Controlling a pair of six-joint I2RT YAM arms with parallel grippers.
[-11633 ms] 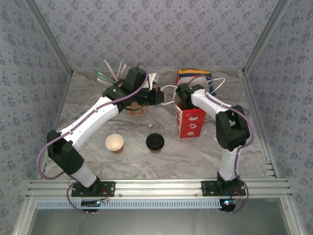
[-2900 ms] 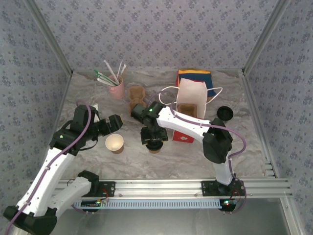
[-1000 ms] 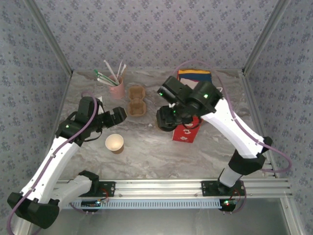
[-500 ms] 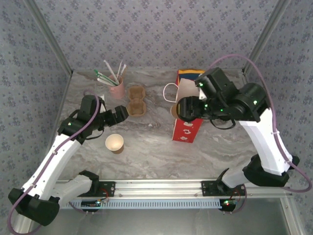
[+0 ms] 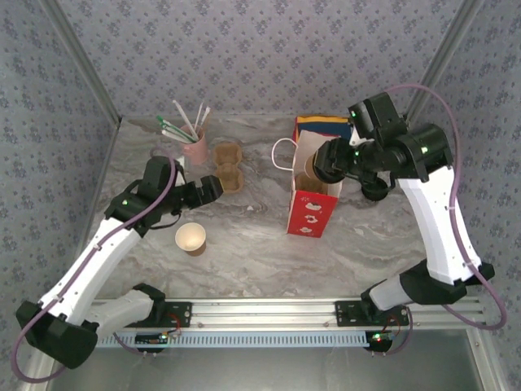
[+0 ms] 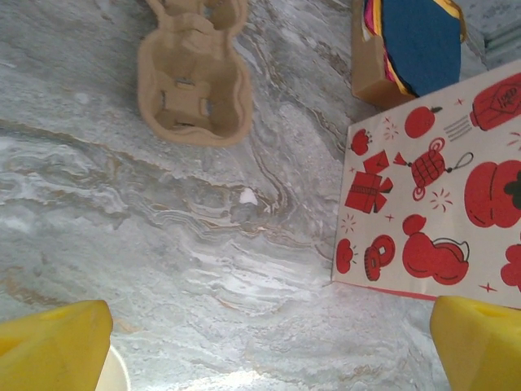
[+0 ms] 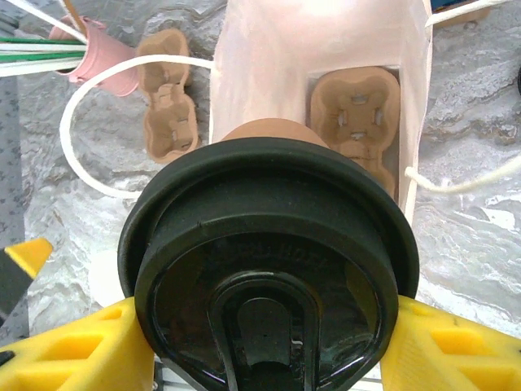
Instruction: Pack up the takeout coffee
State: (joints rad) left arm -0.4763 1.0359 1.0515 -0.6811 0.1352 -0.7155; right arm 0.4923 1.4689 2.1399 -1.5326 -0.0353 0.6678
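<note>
The takeout coffee (image 7: 269, 277), a tan-brown paper cup with a black lid, sits between the yellow fingers (image 7: 81, 350) of my right gripper (image 7: 264, 350), which is shut on it. In the top view the takeout coffee (image 5: 317, 169) hangs over the open mouth of the white paper bag with red prints (image 5: 312, 208), with my right gripper (image 5: 330, 163) just right of it. A brown cup carrier (image 7: 356, 118) lies at the bottom inside the bag. My left gripper (image 5: 210, 190) is open and holds nothing, hovering left of the bag, with its yellow fingertips (image 6: 53, 346) wide apart.
A second cup carrier (image 5: 228, 167) lies near the left gripper. A lidless paper cup (image 5: 190, 238) stands in front of it. A pink cup of straws (image 5: 193, 147) is at the back left. A loose black lid (image 5: 374, 189) lies right of the bag, and a blue-and-yellow packet (image 5: 323, 126) lies behind it.
My right arm has carried the coffee rightward, from left of the bag to above its open mouth. The left gripper has drifted a little right, staying open.
</note>
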